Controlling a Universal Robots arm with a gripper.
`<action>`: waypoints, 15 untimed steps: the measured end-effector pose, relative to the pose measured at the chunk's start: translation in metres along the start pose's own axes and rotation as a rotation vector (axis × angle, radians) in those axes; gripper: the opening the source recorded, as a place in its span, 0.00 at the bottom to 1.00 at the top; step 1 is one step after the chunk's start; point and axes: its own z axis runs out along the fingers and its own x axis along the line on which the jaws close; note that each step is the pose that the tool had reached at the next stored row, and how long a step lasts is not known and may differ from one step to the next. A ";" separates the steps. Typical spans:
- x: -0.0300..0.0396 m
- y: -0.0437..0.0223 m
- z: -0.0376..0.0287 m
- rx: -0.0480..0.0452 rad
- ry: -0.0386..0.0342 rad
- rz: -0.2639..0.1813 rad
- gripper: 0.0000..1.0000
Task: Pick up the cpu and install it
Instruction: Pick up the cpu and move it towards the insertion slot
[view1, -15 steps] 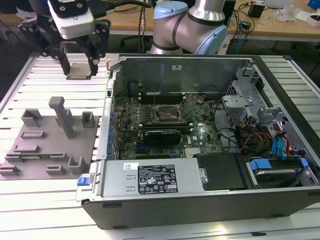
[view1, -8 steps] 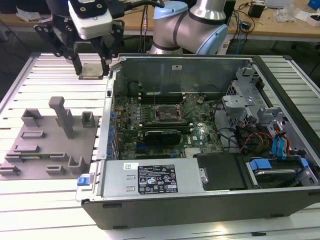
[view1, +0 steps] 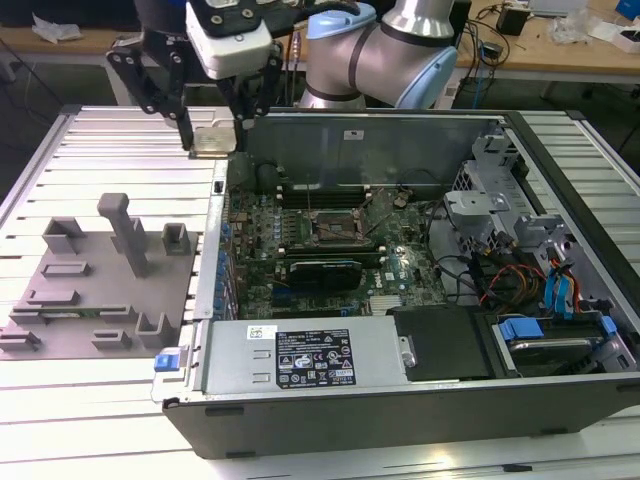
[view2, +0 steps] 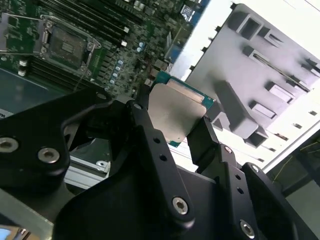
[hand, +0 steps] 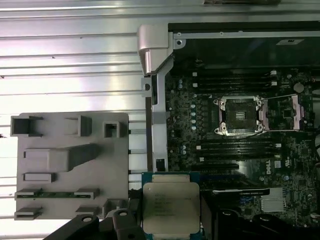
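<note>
The gripper (view1: 213, 133) is clamping the cpu (hand: 171, 207) by its edges. The socket (view1: 333, 228) is lying well apart, toward the exterior view's right.

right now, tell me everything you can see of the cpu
The cpu is a small flat square chip with a silvery-grey metal top bearing faint print. It sits on a green board that shows as a thin rim. The gripper clamps it by two opposite edges between its black fingers. It is held up in the air near the wall of the computer case that faces the grey tray. It is not in the socket, whose bracket is swung open.
</note>
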 end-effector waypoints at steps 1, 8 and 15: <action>-0.0028 0.0001 0.0000 0.0000 0.0000 0.000 0.55; -0.0309 0.0010 0.0002 -0.0001 0.0000 0.000 0.55; -0.0576 0.0018 0.0004 0.0000 0.0000 0.000 0.55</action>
